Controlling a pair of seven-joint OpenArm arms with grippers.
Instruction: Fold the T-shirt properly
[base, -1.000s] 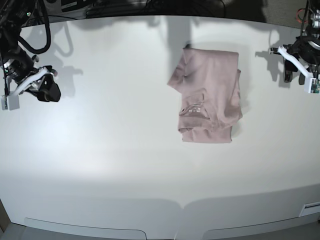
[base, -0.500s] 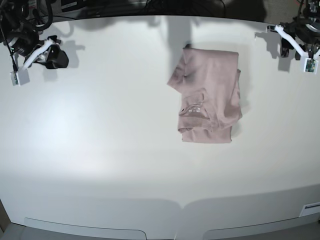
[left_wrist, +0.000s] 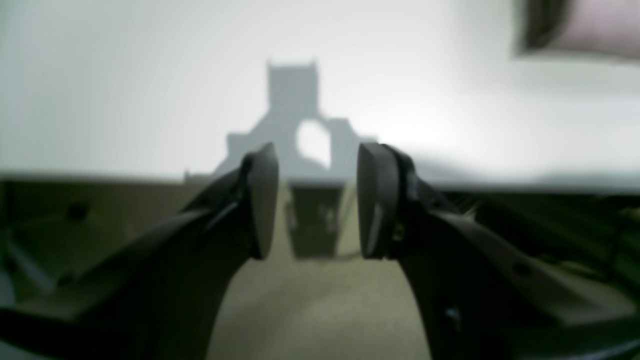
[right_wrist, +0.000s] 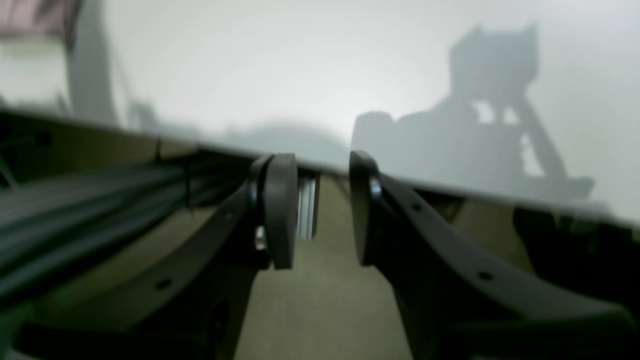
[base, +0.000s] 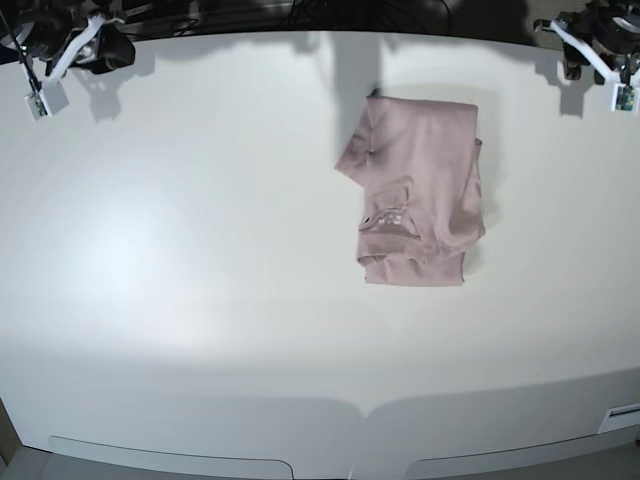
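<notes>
The mauve-pink T-shirt lies folded into a compact rectangle on the white table, right of centre and toward the far side, with its neck label print facing up. My left gripper hangs at the far right corner, well away from the cloth. In the left wrist view the left gripper is open with nothing between its fingers, and a corner of the T-shirt shows at the top right. My right gripper is at the far left corner. In its wrist view the right gripper is also open and empty.
The table's far edge runs just behind both grippers, with dark cables and gear beyond it. The near edge of the table curves along the bottom of the base view.
Both arms have drawn back to the far corners of the table. The T-shirt has not moved, and both grippers kept the same opening.
</notes>
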